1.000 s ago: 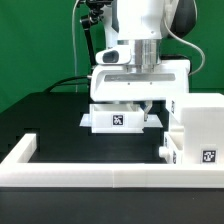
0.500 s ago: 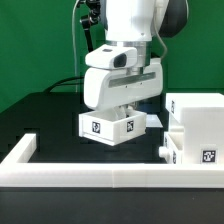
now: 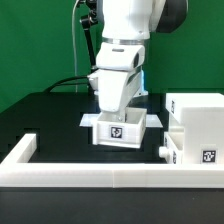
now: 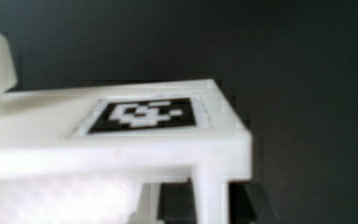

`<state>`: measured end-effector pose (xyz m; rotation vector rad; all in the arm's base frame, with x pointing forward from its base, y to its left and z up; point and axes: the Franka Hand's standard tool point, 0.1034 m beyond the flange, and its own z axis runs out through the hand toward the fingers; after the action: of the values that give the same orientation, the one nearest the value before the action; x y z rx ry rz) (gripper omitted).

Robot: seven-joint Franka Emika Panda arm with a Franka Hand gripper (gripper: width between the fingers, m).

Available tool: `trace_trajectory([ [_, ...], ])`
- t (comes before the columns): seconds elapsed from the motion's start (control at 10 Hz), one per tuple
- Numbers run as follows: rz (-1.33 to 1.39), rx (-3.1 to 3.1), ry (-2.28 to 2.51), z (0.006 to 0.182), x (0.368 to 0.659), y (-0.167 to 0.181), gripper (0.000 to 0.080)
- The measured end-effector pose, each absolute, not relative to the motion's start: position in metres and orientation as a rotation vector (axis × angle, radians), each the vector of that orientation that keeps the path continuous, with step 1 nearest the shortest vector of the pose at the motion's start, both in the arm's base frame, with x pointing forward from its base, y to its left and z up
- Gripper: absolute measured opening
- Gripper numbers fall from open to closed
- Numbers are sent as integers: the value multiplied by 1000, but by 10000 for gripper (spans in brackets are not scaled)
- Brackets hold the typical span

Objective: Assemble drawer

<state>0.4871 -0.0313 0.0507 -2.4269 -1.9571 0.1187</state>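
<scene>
My gripper [image 3: 119, 110] is shut on a small white drawer that carries a black-and-white tag. It holds the drawer upright just above the table, with a tagged face toward the exterior camera. In the wrist view the drawer [image 4: 87, 150] fills the lower left of the frame, and my gripper [image 4: 211, 205] has its dark fingers [image 4: 176, 205] on either side of the drawer's thin wall. A larger white drawer box [image 3: 196, 122] with a tag stands at the exterior view's right, close beside the held drawer but apart from it.
A white L-shaped fence [image 3: 100, 166] runs along the table's front and left side. The marker board [image 3: 90, 122] lies flat under and behind the held drawer. A green backdrop and cables stand behind the arm.
The wrist has turned with the drawer in it. One tagged face of the drawer showed a second ago and now another tagged face points forward. It has stayed at about the same height.
</scene>
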Motion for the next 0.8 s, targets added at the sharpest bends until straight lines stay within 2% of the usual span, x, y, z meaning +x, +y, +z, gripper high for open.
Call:
trace_trajectory([
  [0.3, 127, -2326, -2072, 49, 485, -34, 41],
  [0.6, 70, -2343, -2105, 67, 521, -20, 41],
  [0.8, 17, -2360, -2127, 66, 526, -18, 41],
])
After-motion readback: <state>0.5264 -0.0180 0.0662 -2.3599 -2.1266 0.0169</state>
